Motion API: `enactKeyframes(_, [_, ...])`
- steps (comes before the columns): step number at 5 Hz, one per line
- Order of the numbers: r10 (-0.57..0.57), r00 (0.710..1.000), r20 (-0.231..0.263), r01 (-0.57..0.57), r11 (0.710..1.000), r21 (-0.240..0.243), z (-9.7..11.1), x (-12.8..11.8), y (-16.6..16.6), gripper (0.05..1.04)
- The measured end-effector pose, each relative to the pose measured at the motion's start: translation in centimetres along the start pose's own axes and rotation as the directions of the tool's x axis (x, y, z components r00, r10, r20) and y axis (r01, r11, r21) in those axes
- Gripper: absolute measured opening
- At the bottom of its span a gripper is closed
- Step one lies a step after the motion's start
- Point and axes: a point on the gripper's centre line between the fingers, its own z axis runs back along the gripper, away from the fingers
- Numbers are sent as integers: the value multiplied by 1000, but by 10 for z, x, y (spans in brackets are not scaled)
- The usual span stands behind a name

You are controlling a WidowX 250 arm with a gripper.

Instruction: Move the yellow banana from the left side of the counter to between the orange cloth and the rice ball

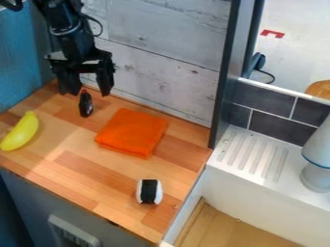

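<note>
Black at ten o'clock, with fingers (105, 79) spread near a small dark bottle (86, 105). Probably light, stiff and slippery; best pinched mid-body.

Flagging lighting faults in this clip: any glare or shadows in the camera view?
Camera view: pale sheen on the counter beside the banana; the black gripper shows little surface detail; cabinet front in shade; no harsh glare apparent.

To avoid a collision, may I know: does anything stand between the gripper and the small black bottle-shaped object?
Nothing visible stands between the gripper and the black object; the folded orange cloth is only nearby.
</note>
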Motion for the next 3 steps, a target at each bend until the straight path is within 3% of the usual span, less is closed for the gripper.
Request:
enactKeyframes(1, [6, 999, -40, -6, 1000, -1, -13, -7, 2, 1001])
enactKeyframes(2, [-2, 998, -60, 4, 999, 34, -23, -18, 10, 1001])
enactKeyframes(3, [-29, 999, -35, 30, 999, 39, -9, -30, 37, 1001])
